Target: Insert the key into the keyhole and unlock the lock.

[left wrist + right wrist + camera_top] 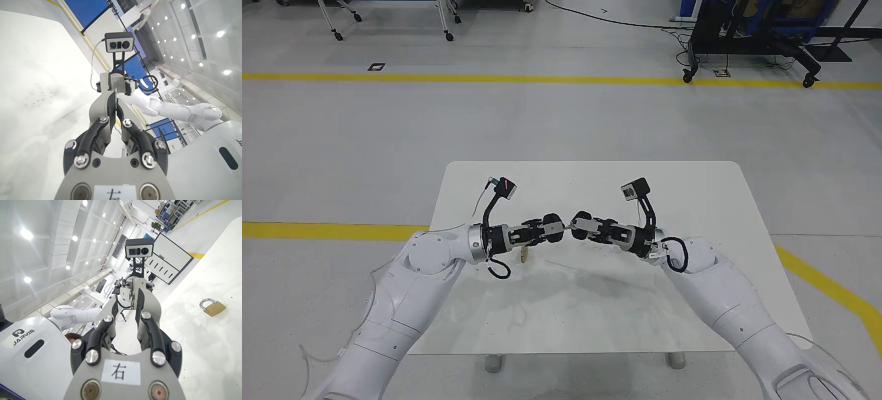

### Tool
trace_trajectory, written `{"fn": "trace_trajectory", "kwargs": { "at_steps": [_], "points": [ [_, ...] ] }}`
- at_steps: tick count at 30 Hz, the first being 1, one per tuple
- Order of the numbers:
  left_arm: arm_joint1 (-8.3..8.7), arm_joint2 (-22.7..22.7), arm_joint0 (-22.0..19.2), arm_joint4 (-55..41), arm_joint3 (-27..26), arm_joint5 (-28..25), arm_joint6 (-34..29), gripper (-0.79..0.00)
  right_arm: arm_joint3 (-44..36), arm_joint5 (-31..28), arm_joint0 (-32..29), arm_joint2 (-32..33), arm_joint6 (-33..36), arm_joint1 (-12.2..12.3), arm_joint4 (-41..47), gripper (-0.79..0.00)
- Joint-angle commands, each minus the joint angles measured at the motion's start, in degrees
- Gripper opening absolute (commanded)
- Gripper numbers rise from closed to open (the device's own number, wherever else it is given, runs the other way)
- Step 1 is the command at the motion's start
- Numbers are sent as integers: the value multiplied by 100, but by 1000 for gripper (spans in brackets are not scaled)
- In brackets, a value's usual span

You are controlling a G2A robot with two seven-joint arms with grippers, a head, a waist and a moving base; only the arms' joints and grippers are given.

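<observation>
A brass padlock (212, 308) with a silver shackle lies flat on the white table (208, 351); in the top view the padlock (525, 254) sits just below the left forearm. Both arms meet tip to tip above the table's middle. My left gripper (115, 94) is shut on a small silver key (117, 85), whose round head sticks out past the pads. My right gripper (128, 294) faces it, open, with one finger on each side of the key (131, 301). From above, the left gripper (558, 226) and right gripper (571, 226) nearly touch.
The table (692, 190) is bare apart from the padlock. Its front edge runs close under both elbows. Yellow floor lines and wheeled stands lie beyond the far edge.
</observation>
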Motion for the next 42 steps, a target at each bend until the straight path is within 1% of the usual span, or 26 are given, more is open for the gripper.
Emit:
{"fn": "trace_trajectory", "kwargs": {
  "at_steps": [1, 6, 8, 9, 10, 13, 29, 30, 31, 35, 38, 42],
  "points": [
    [1, -2, 0, -2, 1, 0, -4, -785, -5, 16, -18, 32, -4, 3, -22, -603],
    [1, 18, -2, -3, -1, 28, -49, -785, -30, 57, -56, 65, -10, -2, -77, -680],
    [-1, 28, -9, -1, 3, 37, -58, -785, -45, 84, -60, 61, -3, -9, -99, -720],
    [-1, 33, -13, 5, 4, 42, -64, -785, -60, 110, -64, 48, 22, -15, -74, -757],
    [-2, 35, -16, 4, 6, 44, -64, -785, -67, 125, -63, 41, 53, -21, -31, -770],
    [-2, 41, -22, 10, 10, 51, -78, -785, -40, 143, -48, 36, 67, -36, -35, -785],
    [4, -23, 3, -32, 30, 90, 76, -785, 11, 193, -76, 100, 230, -60, -137, -785],
    [7, -32, -5, 37, 29, 93, 108, -453, 7, 194, -81, 104, 234, -61, -138, -785],
    [12, -45, -11, 185, 20, 91, 179, 0, 5, 194, -84, 108, 243, -63, -133, -785],
    [20, -99, 35, 312, -52, 110, 395, 0, -3, 117, -97, 161, 294, -62, -97, -785],
    [57, -296, 85, 202, -58, 69, 449, 0, 17, -204, -192, 336, 342, -21, -80, -785],
    [128, -556, 218, 182, -176, 37, 363, 0, 55, -698, -463, 853, 203, 111, -161, -785]
  ]
}}
